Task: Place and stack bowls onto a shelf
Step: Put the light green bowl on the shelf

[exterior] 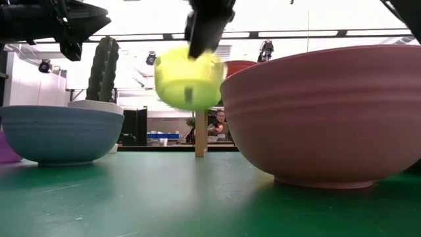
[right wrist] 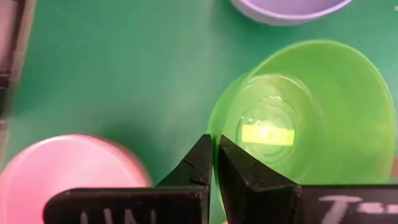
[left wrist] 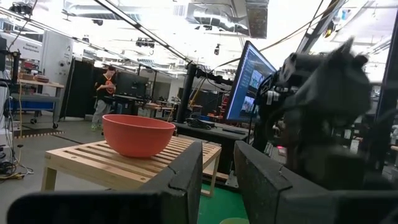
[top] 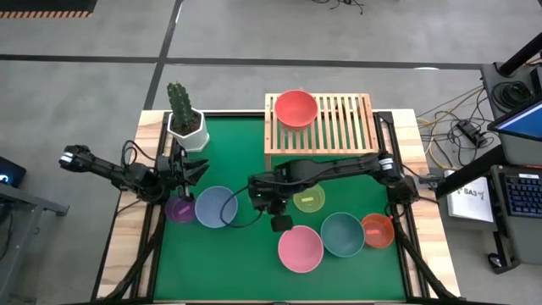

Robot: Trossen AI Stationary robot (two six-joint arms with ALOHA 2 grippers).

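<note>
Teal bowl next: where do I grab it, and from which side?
On the teal bowl, pinch the rim toward the shelf from above, one finger inside. It sits upright, mouth up, with the pink bowl and red-orange bowl crowding its flanks.

pink bowl (exterior: 329, 118) cut off, person (left wrist: 103, 93) blurred

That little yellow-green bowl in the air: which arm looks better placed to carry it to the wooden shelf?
The right. Its gripper is pinched on the yellow-green bowl rim, lifted near the shelf. The left gripper waits by the blue bowl, holding nothing.
</note>
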